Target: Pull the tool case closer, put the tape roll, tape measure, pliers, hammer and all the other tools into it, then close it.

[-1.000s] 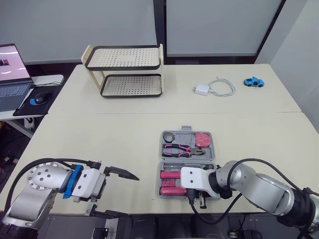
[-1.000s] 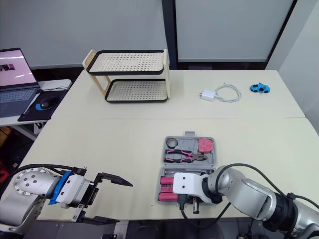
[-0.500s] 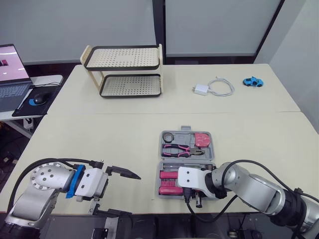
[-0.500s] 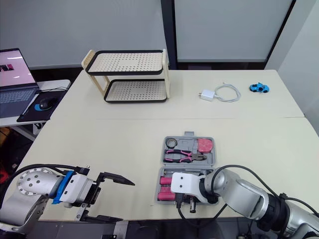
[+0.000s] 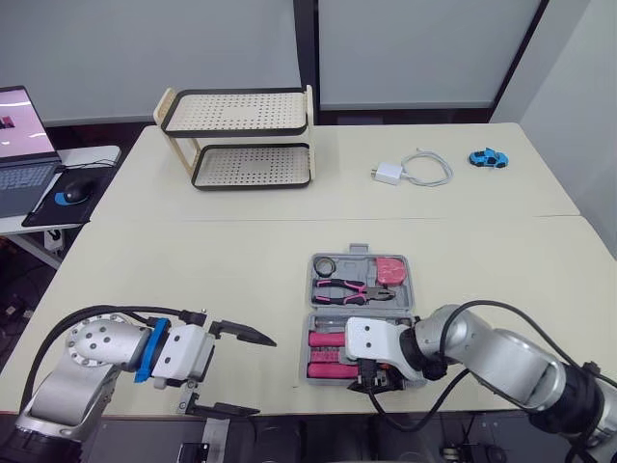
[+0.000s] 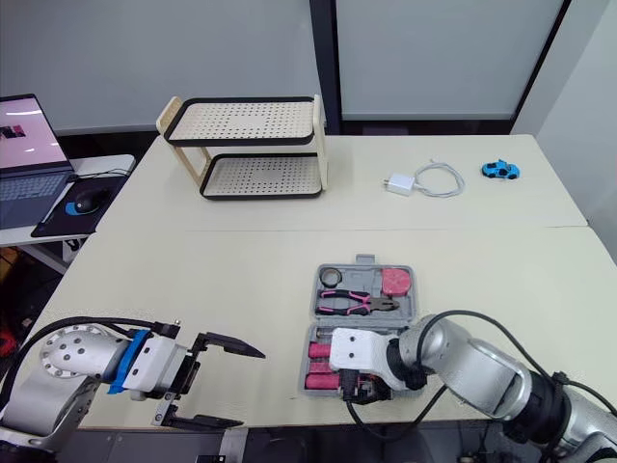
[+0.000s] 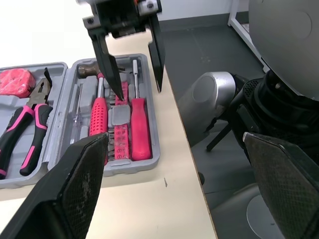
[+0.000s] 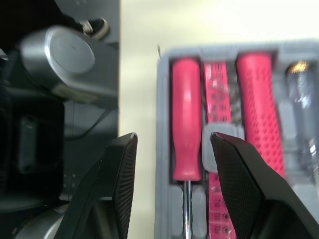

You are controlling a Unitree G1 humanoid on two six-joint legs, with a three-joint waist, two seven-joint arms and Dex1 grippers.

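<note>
The grey tool case (image 5: 362, 253) lies open near the table's front edge. Its far half holds the tape roll (image 5: 327, 264), the pink-handled pliers (image 5: 352, 288) and the pink tape measure (image 5: 389, 270). The near half holds the hammer (image 7: 98, 124) and a red screwdriver (image 8: 186, 129). My right gripper (image 7: 130, 62) hangs open just above that near half, its fingers (image 8: 119, 189) on either side of the red screwdriver's handle and holding nothing. My left gripper (image 5: 247, 374) is open and empty over the table's front edge, left of the case.
A two-tier perforated rack (image 5: 236, 135) stands at the back left. A white charger with its cable (image 5: 390, 174) and a blue toy car (image 5: 490, 158) lie at the back right. A laptop (image 5: 21, 145) and a mouse (image 5: 75, 191) sit on a side desk at the left.
My right gripper has drawn in a little over the case's near half. The left gripper has crept slightly to the right. The tools have not moved.
</note>
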